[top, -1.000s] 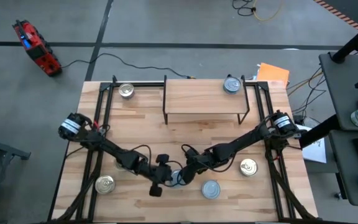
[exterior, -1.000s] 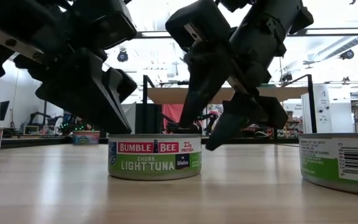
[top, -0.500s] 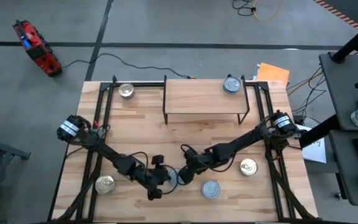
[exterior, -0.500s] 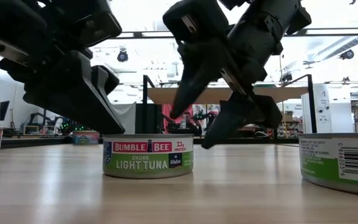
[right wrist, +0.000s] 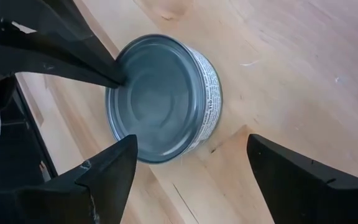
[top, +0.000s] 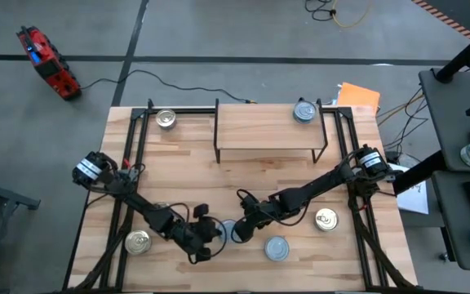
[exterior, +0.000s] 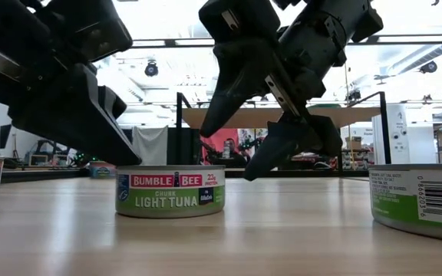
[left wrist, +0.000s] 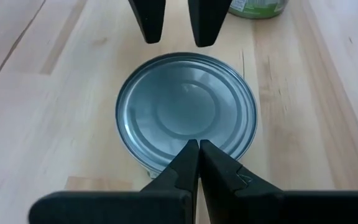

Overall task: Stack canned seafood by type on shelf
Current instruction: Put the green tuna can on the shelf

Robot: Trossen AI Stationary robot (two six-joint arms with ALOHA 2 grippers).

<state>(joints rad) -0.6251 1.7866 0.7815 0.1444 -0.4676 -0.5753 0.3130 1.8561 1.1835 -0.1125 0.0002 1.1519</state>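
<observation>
A tuna tin [top: 229, 232] with a pale blue-grey top stands on the table near its front edge, between my two grippers. My left gripper [left wrist: 199, 146] is shut, its tips down on the tin's top [left wrist: 185, 112]. My right gripper [right wrist: 191, 138] hangs open just over the tin's right side, slanting down, touching nothing. The shelf [top: 268, 129] stands at the far middle, with one blue-topped tin [top: 303, 110] on its far right corner. My left gripper presses its shut fingertips [right wrist: 118, 81] down on the tin's top, just inside the rim [left wrist: 194, 142] on the side toward the left arm. The fingers slant down from the table's left and near side. The tin stands flat on the table.
Loose tins stand around: a gold-topped tin [top: 166, 119] left of the shelf, another [top: 138, 242] near front left, a third [top: 326, 219] at the right, and a blue-topped tin [top: 277, 248] just right of the grippers. Black frame rails run along the table's sides.
My left gripper has drawn back toward the table's left and near edge, rolling a little, and has dragged the tin a short way left along the table under its shut tips. My right gripper has stayed in place and opened wider.
</observation>
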